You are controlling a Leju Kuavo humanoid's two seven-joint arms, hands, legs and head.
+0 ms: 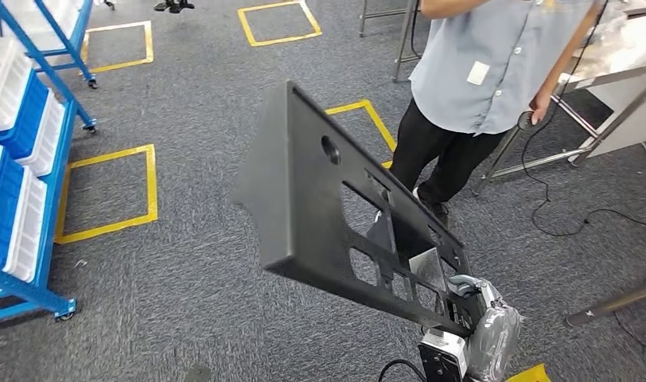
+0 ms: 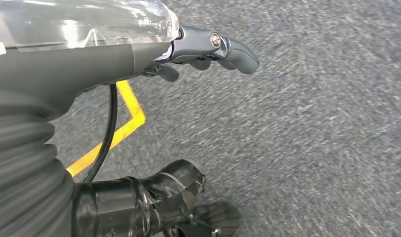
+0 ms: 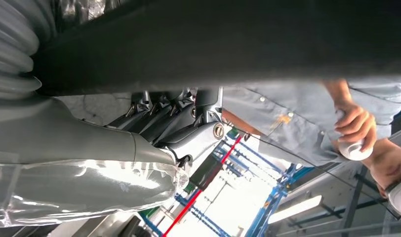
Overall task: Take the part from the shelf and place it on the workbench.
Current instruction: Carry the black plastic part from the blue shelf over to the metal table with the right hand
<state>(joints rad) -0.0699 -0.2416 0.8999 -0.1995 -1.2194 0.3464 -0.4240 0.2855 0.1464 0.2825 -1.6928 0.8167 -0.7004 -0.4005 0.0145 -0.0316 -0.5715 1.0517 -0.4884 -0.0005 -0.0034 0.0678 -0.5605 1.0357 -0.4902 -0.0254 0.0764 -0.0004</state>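
Right hand grips the black part — left hand empty.

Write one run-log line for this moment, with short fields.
right hand: grips black part at its lower edge | left hand: empty, above carpet | person: standing behind part

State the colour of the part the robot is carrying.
Black, matte. The part shows best in the head view.

Part: matt black moulded plastic panel, smooth. Floor: rough grey carpet, glossy yellow tape squares. Shelf, left edge: blue painted metal, white plastic bins. Right hand: grey plastic, clear glossy film wrap. Person's shirt: grey cloth.
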